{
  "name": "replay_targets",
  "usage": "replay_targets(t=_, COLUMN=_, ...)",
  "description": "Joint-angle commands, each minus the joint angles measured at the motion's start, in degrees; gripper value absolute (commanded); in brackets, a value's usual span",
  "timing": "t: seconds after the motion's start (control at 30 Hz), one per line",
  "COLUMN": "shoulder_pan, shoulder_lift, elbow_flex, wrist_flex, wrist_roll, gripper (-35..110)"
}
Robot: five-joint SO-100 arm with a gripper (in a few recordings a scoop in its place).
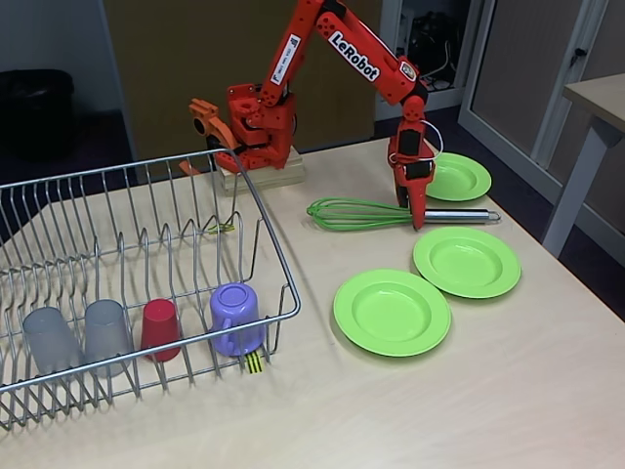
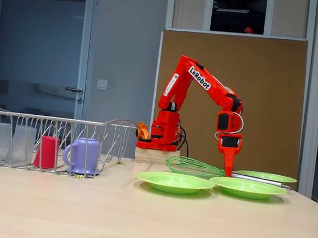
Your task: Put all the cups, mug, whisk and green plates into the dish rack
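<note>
The whisk (image 1: 359,213) lies on the table with its green loops to the left and its silver handle (image 1: 459,215) to the right. My gripper (image 1: 418,221) points straight down with its fingers on either side of the handle, just right of the loops. The gap between the fingers is hidden in both fixed views. Three green plates lie flat: one behind the gripper (image 1: 459,178), one in front of it (image 1: 466,262) and one nearer the rack (image 1: 392,312). The dish rack (image 1: 278,259) holds two grey cups (image 1: 49,337) (image 1: 105,332), the red cup (image 1: 160,327) and the purple mug (image 1: 234,318), all upside down.
The arm's base (image 1: 256,127) stands on a wooden block behind the rack's far right corner. The table's right edge runs close behind the far plate. Bare tabletop (image 1: 391,410) lies in front of the plates and the rack.
</note>
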State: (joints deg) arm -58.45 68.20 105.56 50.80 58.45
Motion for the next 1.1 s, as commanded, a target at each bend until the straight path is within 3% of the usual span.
replay_targets(t=0.0, shoulder_pan=-1.5, shoulder_lift=-0.5, elbow_flex=-2.5, wrist_flex=-1.2, wrist_roll=1.8, gripper=30)
replay_targets(t=0.3, shoulder_pan=-1.1, shoulder_lift=-4.7, elbow_flex=-6.8, wrist_flex=-3.0, wrist_roll=1.8, gripper=19)
replay_targets(t=0.47, shoulder_pan=0.4, shoulder_lift=-5.4, elbow_flex=-6.5, wrist_flex=-5.9, wrist_roll=1.4, gripper=0)
replay_targets(t=0.53, shoulder_pan=1.1, shoulder_lift=-4.6, elbow_flex=-6.0, wrist_flex=-5.9, wrist_roll=-0.2, gripper=0)
replay_targets(t=0.9, shoulder_pan=6.2, shoulder_lift=6.3, elbow_flex=-6.8, wrist_flex=5.7, wrist_roll=-19.1, gripper=0)
replay_targets(t=1.07, shoulder_pan=10.5, shoulder_lift=14.2, elbow_flex=-10.8, wrist_flex=16.4, wrist_roll=-30.4, gripper=0)
